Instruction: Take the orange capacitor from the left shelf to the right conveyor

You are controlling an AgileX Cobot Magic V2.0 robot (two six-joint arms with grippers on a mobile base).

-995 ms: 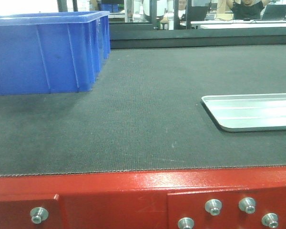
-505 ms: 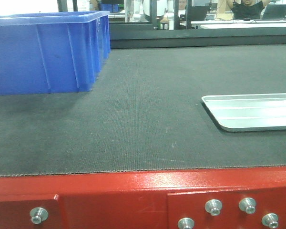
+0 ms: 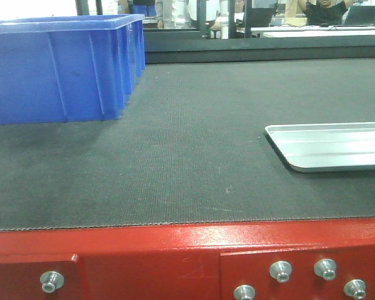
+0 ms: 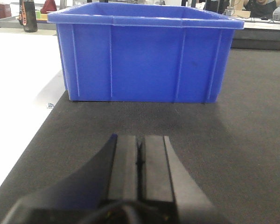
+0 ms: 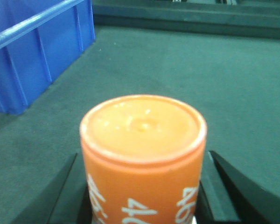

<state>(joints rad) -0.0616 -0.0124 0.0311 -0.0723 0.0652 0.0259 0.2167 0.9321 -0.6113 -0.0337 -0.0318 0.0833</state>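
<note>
The orange capacitor [image 5: 143,154] stands upright in the right gripper [image 5: 144,198] — white print runs down its side — above the right conveyor [image 3: 194,144], a dark grey textured belt with a red front frame.

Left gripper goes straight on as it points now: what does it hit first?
Probably the near wall of the blue bin, dead ahead of the left gripper; only bare conveyor belt lies between. Depth unclear.
</note>
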